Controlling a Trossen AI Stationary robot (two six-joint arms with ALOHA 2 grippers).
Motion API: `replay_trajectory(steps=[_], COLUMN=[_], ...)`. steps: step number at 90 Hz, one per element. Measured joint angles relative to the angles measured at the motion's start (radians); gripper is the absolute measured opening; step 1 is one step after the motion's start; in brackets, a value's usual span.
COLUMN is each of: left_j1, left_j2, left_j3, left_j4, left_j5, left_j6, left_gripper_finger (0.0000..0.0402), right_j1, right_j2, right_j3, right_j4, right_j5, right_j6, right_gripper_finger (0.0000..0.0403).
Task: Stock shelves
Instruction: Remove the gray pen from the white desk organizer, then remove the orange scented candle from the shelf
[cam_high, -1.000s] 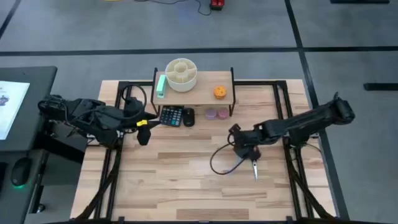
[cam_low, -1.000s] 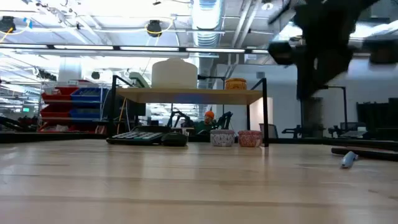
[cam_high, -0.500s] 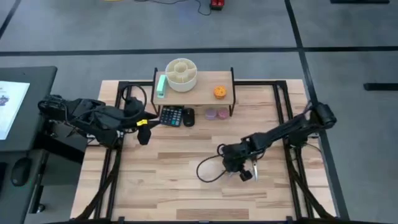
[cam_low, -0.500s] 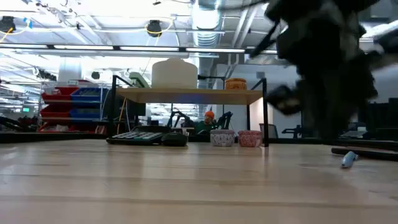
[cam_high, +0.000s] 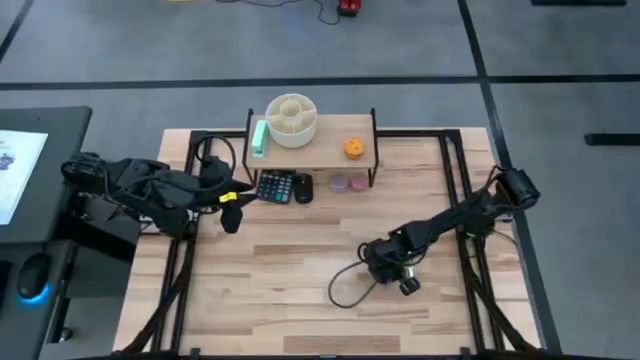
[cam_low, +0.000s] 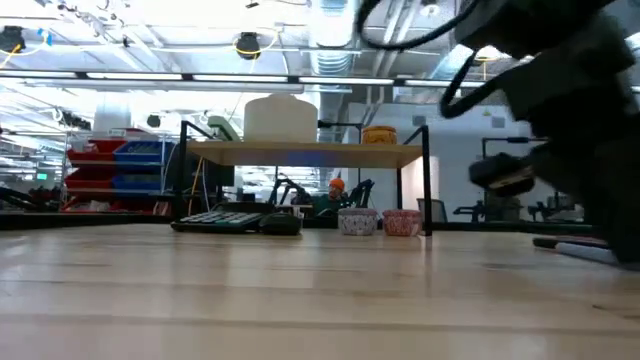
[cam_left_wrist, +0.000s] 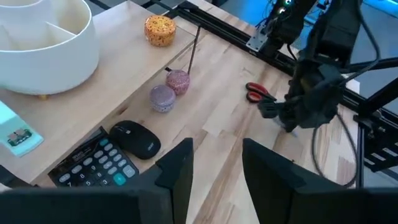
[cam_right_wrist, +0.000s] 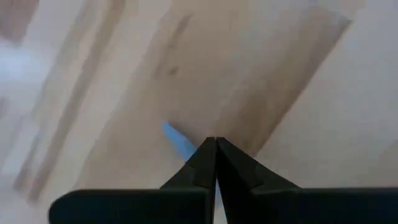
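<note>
Right gripper (cam_high: 392, 268) is down at the table, lower right of centre in the high view. Fingers are closed tip to tip in its wrist view. A blue sliver (cam_right_wrist: 177, 140) shows right at the tips; can't tell whether it's pinched or just lying past them.

Scissors (cam_left_wrist: 255, 92): only the red handles show, in the left wrist view, just beside the right gripper on its shelf side. Blades are hidden behind the gripper, so the long axis is a guess: roughly from the gripper toward the shelf, handles leading. In the high view the gripper covers them.

Shelf (cam_high: 330, 150) is at upper centre of the high view, up and left of the right gripper and well apart from it. Its long axis runs left-right across the frame.
- On top: bowl (cam_high: 291, 120), green box (cam_high: 259, 138) at the left end, orange thing (cam_high: 353, 148) at the right end.
- Under it: calculator (cam_high: 274, 185), mouse (cam_high: 303, 187), two pink cups (cam_high: 348, 183).
- The bare stretch of plank lies between bowl and orange thing.

Left gripper (cam_high: 230, 218) waits at middle left, near the calculator, fingers apart and empty.

The right arm is by far the nearer to the scissors, so my read is the pick is its job, followed by a carry up-left to the shelf.
</note>
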Motion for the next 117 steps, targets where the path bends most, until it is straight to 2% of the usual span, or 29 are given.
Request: replay_trajectory(steps=[18,35,46,56,74,82,92,117], left_j1=[0.000,0.000,0.000,0.000,0.000,0.000,0.000,0.000], left_j2=[0.000,0.000,0.000,0.000,0.000,0.000,0.000,0.000], left_j3=[0.000,0.000,0.000,0.000,0.000,0.000,0.000,0.000], left_j4=[0.000,0.000,0.000,-0.001,0.000,0.000,0.001,0.000], left_j5=[0.000,-0.002,-0.006,-0.024,-0.047,-0.047,-0.047,-0.046], left_j6=[0.008,0.012,0.028,0.029,0.032,0.031,0.027,0.009], left_gripper_finger=[0.0116,0.0116,0.0116,0.0116,0.0116,0.0116,0.0116,0.0116], right_j1=[0.000,-0.049,-0.106,-0.169,-0.323,-0.403,-0.513,-0.747], right_j2=[-0.068,-0.187,-0.260,-0.302,-0.293,-0.291,-0.291,-0.284], right_j3=[0.004,0.055,0.112,0.160,0.298,0.353,0.414,0.457], right_j4=[0.014,0.014,0.020,0.088,0.166,0.165,0.119,-0.001], right_j5=[0.068,0.181,0.249,0.261,0.324,0.324,0.302,0.257], right_j6=[0.003,0.111,0.171,0.198,0.170,0.131,0.129,0.022], right_gripper_finger=[0.0000,0.0000,0.0000,0.0000,0.0010,0.0037,0.0090,0.0265])
